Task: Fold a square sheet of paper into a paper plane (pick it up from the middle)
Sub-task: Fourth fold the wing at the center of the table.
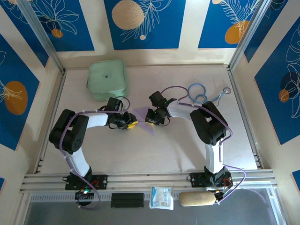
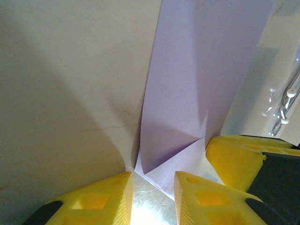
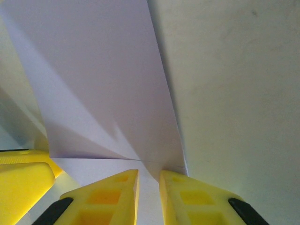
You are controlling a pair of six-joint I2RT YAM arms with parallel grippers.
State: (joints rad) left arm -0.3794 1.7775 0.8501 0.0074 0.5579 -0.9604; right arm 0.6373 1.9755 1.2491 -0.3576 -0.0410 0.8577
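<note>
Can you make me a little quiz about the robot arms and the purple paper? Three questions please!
1. True or false: the lilac paper sits between the left gripper and the right gripper.
2. Where is the mint-green pouch? A) on the far left part of the table. B) on top of the paper. C) inside a gripper.
3. Fill in the gap: the robot's fingers are coloured ____.
Key: 1 true; 2 A; 3 yellow.
</note>
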